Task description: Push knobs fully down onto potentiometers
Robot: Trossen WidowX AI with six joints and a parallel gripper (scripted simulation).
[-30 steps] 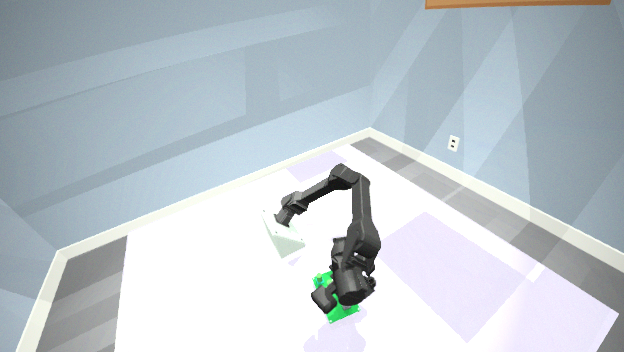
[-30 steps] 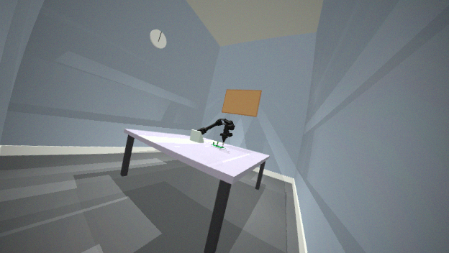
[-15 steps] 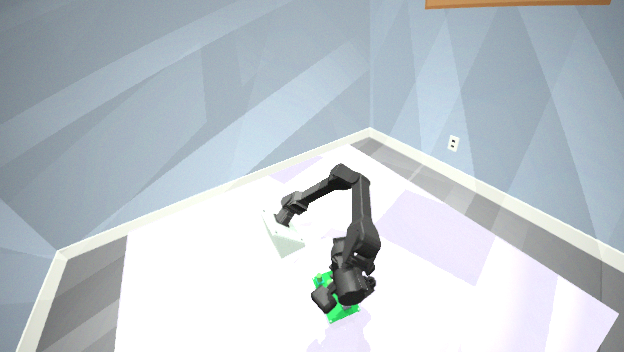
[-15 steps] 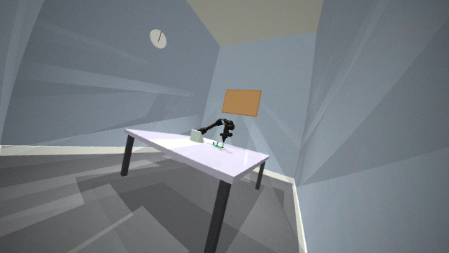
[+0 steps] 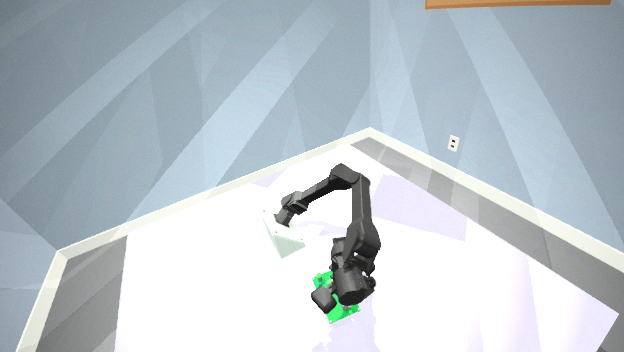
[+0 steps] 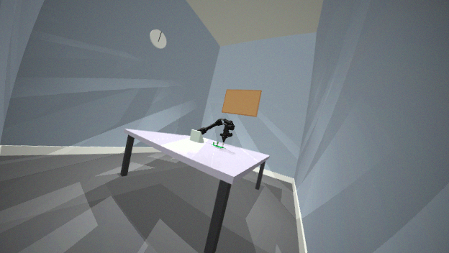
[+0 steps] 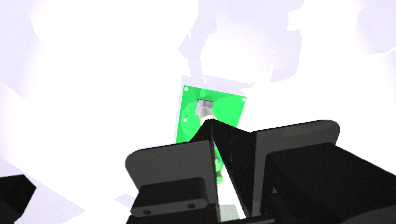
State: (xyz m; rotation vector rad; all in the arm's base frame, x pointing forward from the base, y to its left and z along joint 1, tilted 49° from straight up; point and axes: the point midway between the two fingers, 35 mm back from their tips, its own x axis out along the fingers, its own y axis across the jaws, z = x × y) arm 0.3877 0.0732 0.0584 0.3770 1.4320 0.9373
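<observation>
The green circuit board (image 5: 336, 316) (image 6: 218, 146) (image 7: 230, 106) stands on the table. A grey potentiometer (image 7: 201, 105) near one end of the board carries a pale knob (image 7: 206, 114). My gripper (image 6: 223, 141) (image 7: 209, 123) is shut, with nothing seen between its fingers. It points down, its tips right at the top of the pale knob in the wrist view; whether they touch is not clear. Whether this knob sits against its potentiometer cannot be told. A small green upright part (image 5: 319, 277) (image 7: 219, 176) stands toward the other end. The other potentiometer is not clearly seen, as the gripper hides the middle of the board.
A pale wedge-shaped block (image 5: 286, 243) (image 6: 196, 136) stands on the table beside the board, by the far end of my arm. The table (image 6: 230, 163) has its edges well beyond the board.
</observation>
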